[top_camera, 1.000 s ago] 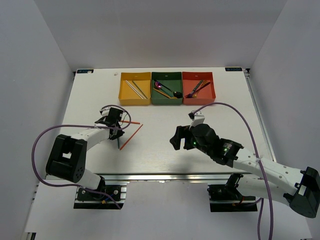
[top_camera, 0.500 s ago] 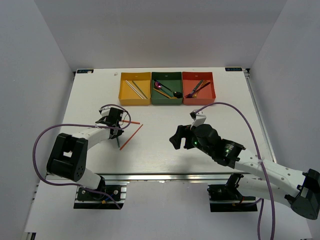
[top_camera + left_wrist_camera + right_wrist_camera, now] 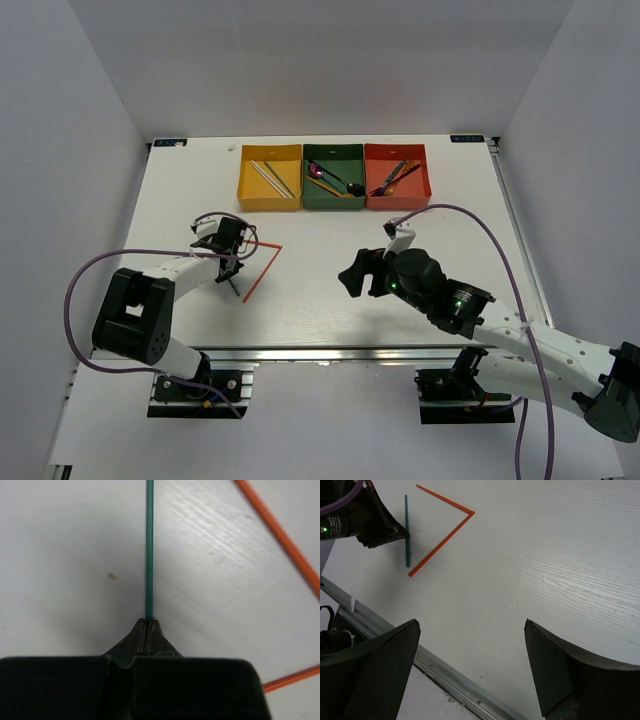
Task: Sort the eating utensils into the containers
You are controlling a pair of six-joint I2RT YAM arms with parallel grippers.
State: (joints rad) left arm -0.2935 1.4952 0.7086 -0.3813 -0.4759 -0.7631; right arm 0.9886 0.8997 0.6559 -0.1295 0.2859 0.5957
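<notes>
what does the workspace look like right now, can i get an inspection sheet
surface: white table
job's things: green chopstick, gripped; two orange chopsticks on table, tips meeting; yellow tray, green tray, red tray at far edge, each holding utensils
clutter: nothing seen
grippers: left gripper shut on green chopstick; right gripper open, empty
cables: purple cables loop off both arms
surroundings: white walls

White table (image 3: pixel 450 215), plain pale grey walls (image 3: pixel 320 60) on three sides, even light
</notes>
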